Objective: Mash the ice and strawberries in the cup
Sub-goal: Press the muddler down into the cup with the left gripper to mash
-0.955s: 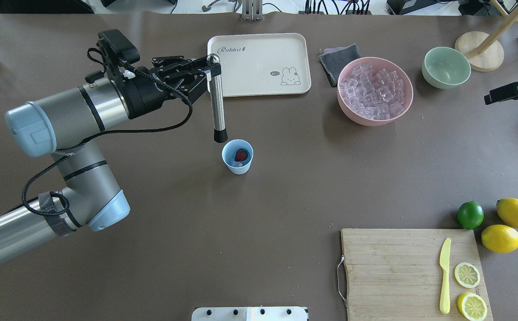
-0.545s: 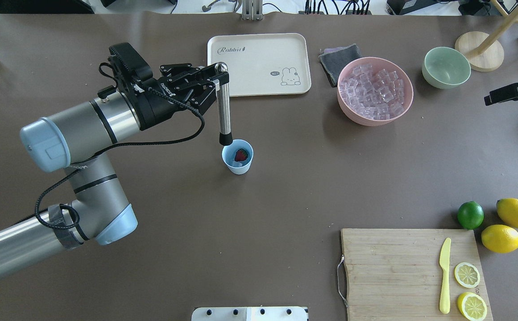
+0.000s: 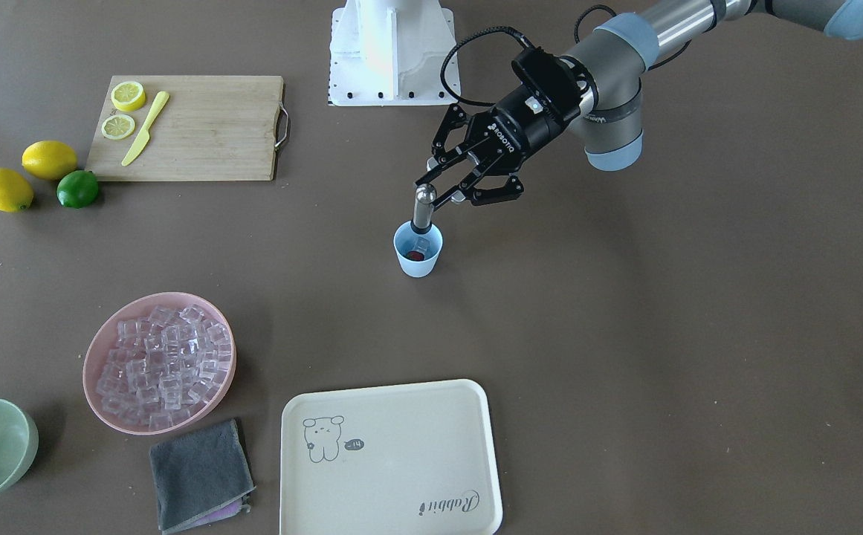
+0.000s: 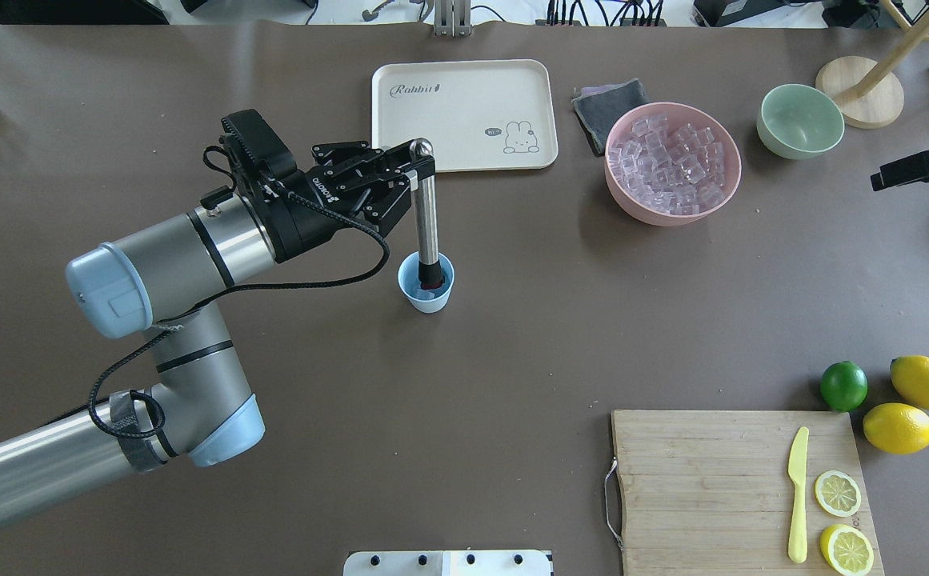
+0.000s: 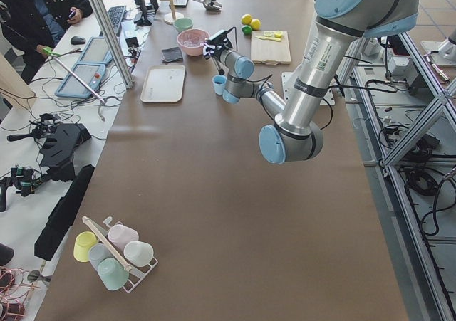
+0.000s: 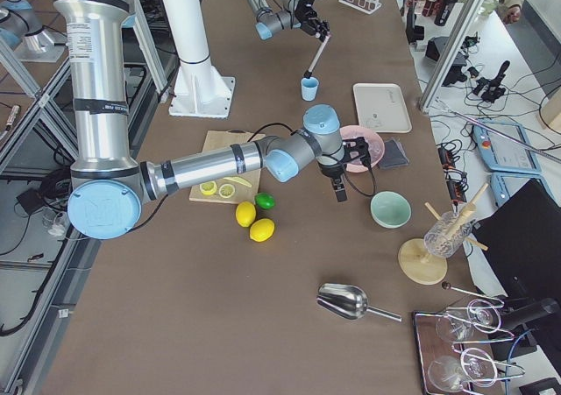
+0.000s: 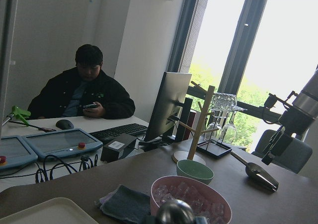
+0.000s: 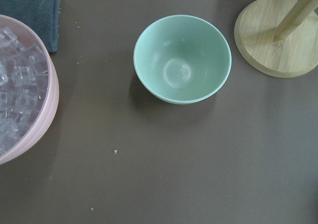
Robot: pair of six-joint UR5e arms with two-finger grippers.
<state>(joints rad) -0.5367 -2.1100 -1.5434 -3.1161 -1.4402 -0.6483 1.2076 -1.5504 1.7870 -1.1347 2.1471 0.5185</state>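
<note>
The pale blue cup [image 4: 426, 298] stands mid-table, also in the front-facing view [image 3: 418, 261]. My left gripper [image 4: 410, 170] is shut on the top of a steel muddler [image 4: 426, 216], which stands nearly upright with its black tip just above the cup. The red strawberry [image 3: 416, 255] lies at the cup's bottom, mostly hidden by the tip. A clear ice cube [image 3: 421, 244] lies beside it. More ice [image 4: 670, 160] is heaped in the pink bowl [image 4: 620, 192]. My right gripper [image 4: 880, 176] hovers at the far right edge; it is open.
A cream tray [image 4: 464, 116] lies behind the cup. A grey cloth [image 4: 604, 108] and a pale green bowl [image 4: 800, 120] flank the pink bowl. A cutting board [image 4: 712, 480] with a knife and lemon slices, a lime [image 4: 843, 386] and two lemons sit near right.
My left arm has moved right and down. The muddler tip went from beside the cup's rim to over the cup, above the strawberry. The right arm barely moved.
</note>
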